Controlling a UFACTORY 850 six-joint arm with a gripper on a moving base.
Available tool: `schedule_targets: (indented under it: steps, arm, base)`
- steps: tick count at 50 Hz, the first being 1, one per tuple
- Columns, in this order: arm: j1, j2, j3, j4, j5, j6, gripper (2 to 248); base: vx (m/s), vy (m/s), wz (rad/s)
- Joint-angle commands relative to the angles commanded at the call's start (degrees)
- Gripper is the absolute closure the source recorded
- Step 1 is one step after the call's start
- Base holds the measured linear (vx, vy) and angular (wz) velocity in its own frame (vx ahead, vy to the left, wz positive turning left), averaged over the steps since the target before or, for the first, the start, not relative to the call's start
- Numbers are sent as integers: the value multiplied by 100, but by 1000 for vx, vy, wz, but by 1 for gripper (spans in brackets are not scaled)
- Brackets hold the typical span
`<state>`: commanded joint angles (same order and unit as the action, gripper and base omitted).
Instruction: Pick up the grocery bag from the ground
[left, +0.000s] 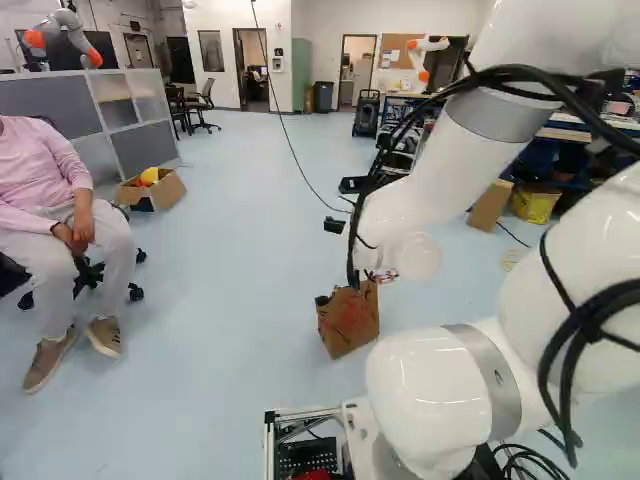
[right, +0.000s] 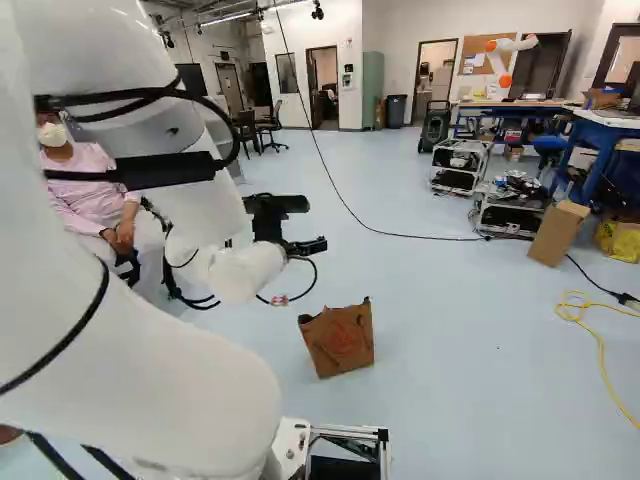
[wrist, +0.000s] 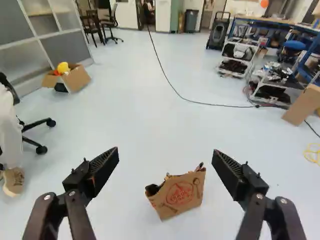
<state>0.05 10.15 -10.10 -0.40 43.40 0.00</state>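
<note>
Pickup hasn't happened: paper grocery bag (wrist: 177, 196) stands on the floor (wrist: 150, 125) ahead of the base, no floor edge near enough to reference, so lowering, gripping and lifting are all left. Arm (left: 440, 190) is reached out ahead, gripper (wrist: 165, 162) above the floor, fingers wide apart, nothing between the pads.

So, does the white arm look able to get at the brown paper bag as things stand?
Likely yes: the gripper is open above the floor, facing the brown bag, and nothing visible blocks the way, though it would need to reach down.
</note>
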Motion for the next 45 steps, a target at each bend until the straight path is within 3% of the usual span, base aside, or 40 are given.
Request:
schedule_targets:
  steps: [9, 45]
  arm:
    - [16, -418, -388, -41, -529, 0, 3]
    - [-79, -1946, -1982, -47, -1605, 0, 3]
  base:
    - [0, 0, 0]
    - [0, 0, 0]
